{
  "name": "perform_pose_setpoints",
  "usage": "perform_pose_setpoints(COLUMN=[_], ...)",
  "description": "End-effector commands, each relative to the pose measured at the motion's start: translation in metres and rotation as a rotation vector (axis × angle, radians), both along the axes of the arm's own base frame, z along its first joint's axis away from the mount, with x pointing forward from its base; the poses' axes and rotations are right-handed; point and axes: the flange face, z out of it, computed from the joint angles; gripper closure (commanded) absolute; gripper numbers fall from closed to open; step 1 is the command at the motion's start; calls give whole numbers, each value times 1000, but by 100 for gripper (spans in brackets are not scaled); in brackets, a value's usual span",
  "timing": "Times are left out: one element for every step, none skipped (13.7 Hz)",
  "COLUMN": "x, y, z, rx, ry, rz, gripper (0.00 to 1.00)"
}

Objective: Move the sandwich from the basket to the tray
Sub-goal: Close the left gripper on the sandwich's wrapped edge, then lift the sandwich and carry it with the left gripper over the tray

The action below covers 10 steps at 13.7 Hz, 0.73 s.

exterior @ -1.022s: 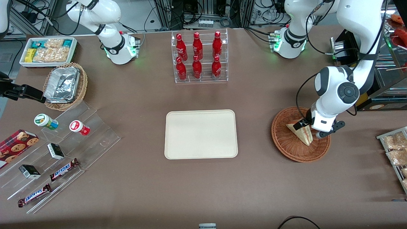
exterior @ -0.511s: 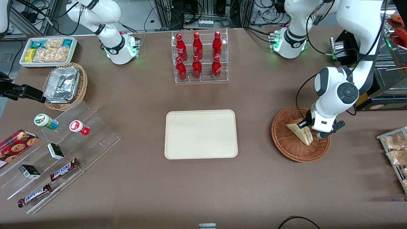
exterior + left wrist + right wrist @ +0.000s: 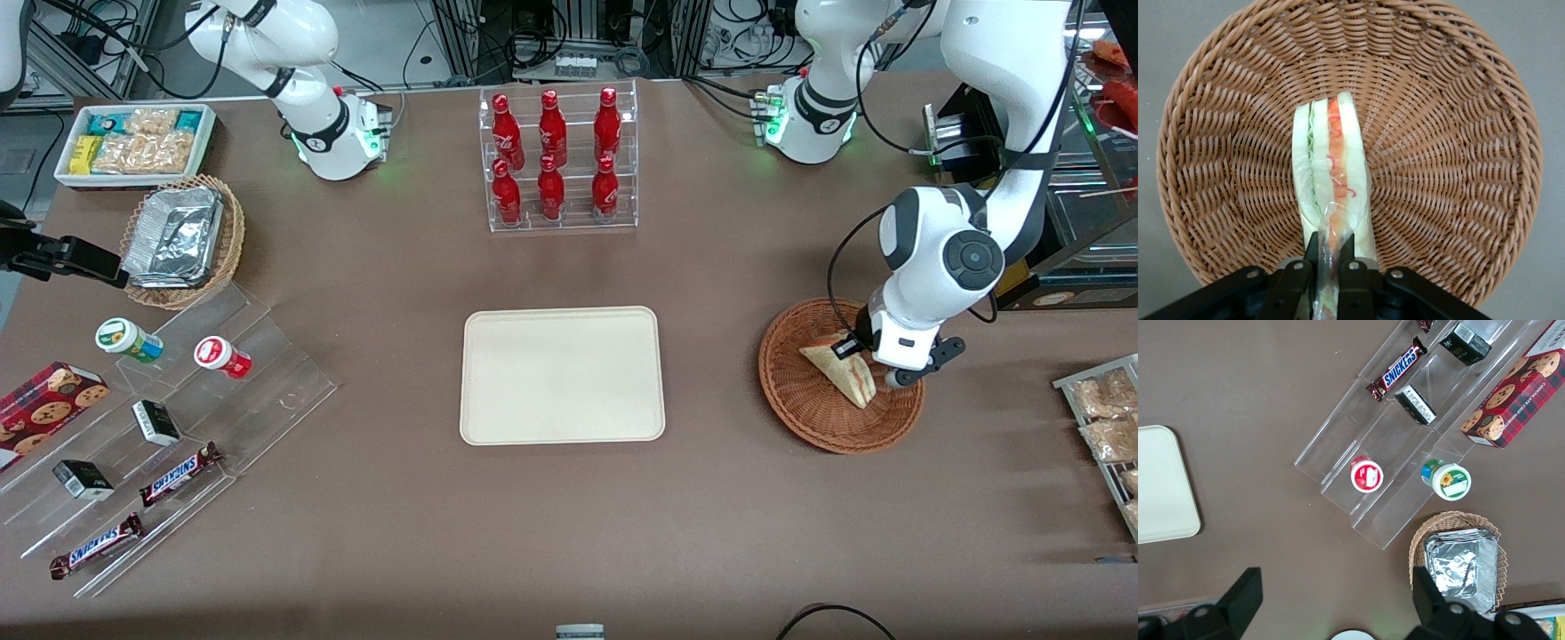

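Sandwich (image 3: 843, 370) lay in the basket (image 3: 805, 409), and that was what my move hung on: a pale wedge standing on edge, its red and green layers turned up toward my wrist camera. In the front view its long axis ran roughly from ten o'clock to four o'clock across the basket's middle, the point aimed toward the front camera and the broad end under my wrist. My gripper (image 3: 1329, 261) was pinched on that broad end, the two fingers (image 3: 1347, 252) pressed close on the wrapped edge of the sandwich (image 3: 1331, 173), with the rest of the wedge running straight out from the jaws along their closing plane. I judged the hold to be narrow and near one end, so most of the weight hung ahead of the fingers and the wedge could droop or swing once clear of the basket (image 3: 1458, 100). Whether it was already lifted off the weave I could not tell. Outward from there, the tray (image 3: 562, 375) sat at about nine o'clock from the basket in the front view, well apart from it, with bare table between. My carry would therefore run sideways toward the parked arm's end, after a rise high enough to clear the basket's rim.
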Motion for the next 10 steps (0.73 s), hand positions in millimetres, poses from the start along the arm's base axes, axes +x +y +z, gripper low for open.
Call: perform_pose_setpoints(x=[-1,-3,-1,1,5,5,6,5,6,6], y=[-1,-3,-5,-12,-25,-41,-59,-80,-101,-121], z=[30,39,49,58,68,76,85,93,101,107], rx=[26,59,89,106,111,115,117,116,112,96], ry=[-6,2,17,38,45,57,58,55,44,30], rz=[-17,-57,-89,-111,-132,-160,-190,-223,-271,-319], gripper=[100,100,100,100,100,100,100,100,100,100])
